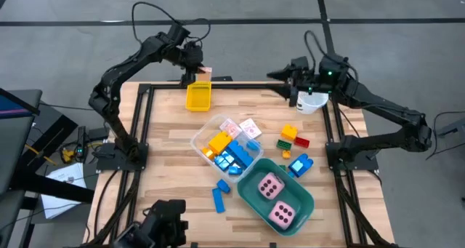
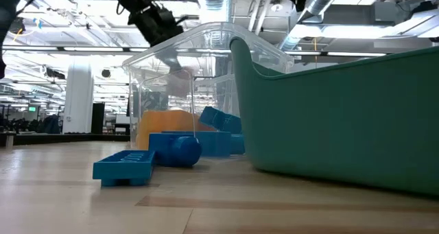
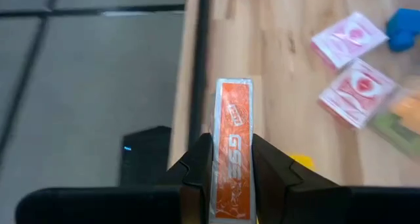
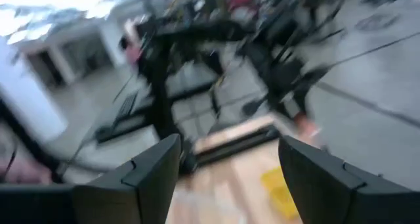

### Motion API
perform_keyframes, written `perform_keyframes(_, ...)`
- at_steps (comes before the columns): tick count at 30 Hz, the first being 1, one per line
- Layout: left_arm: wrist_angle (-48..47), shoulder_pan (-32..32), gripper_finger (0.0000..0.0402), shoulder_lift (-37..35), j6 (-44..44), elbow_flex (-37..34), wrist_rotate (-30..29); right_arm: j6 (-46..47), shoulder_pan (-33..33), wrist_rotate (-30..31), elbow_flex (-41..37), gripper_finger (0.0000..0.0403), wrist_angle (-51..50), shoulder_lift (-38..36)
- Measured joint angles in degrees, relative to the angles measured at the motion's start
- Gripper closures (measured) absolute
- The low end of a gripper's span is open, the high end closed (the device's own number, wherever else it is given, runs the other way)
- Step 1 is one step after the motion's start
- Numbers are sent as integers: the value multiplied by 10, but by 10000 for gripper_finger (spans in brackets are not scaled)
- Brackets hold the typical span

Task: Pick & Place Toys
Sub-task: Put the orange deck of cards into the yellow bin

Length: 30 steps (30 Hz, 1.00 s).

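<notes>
My left gripper (image 3: 230, 168) is clenched on an orange card (image 3: 234, 129) above the yellow bin (image 1: 198, 96) at the counter's far edge. My right gripper (image 4: 226, 178) hangs released beside the white cup (image 1: 311, 102). Bricks (image 1: 293, 137), two cards (image 1: 250, 127) and the dice (image 1: 271, 186) in the teal tub (image 1: 305, 203) remain mid-counter, so I judge most is left.

Orange card edge (image 3: 234, 152) in left gripper (image 3: 233, 168): white lettering along it, something like GSE. No other text legible.
</notes>
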Motion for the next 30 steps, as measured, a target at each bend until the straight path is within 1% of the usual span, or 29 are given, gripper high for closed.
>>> perform_keyframes(3,-15,14,341,13,5,-2,30,33,-10,35,0,154,43,3)
perform_keyframes(7,26,40,341,-7,6,-68,64,41,-16,70,0,154,62,5)
perform_keyframes(10,85,54,341,-38,6,-142,68,43,-16,98,0,154,62,4)
perform_keyframes(12,142,55,341,-55,6,-201,65,43,-16,110,0,154,64,5)
perform_keyframes(16,296,52,341,-91,-1,-295,74,43,-24,110,0,154,75,8)
perform_keyframes(18,334,53,341,-92,-12,-326,74,45,-31,109,0,154,76,8)
perform_keyframes(23,380,56,341,-92,-13,-361,69,61,-43,109,0,154,88,8)
perform_keyframes(25,380,60,341,-91,-13,-370,71,62,-45,109,0,154,89,8)
perform_keyframes(30,406,61,341,-71,-10,-372,71,66,-46,109,0,154,86,8)
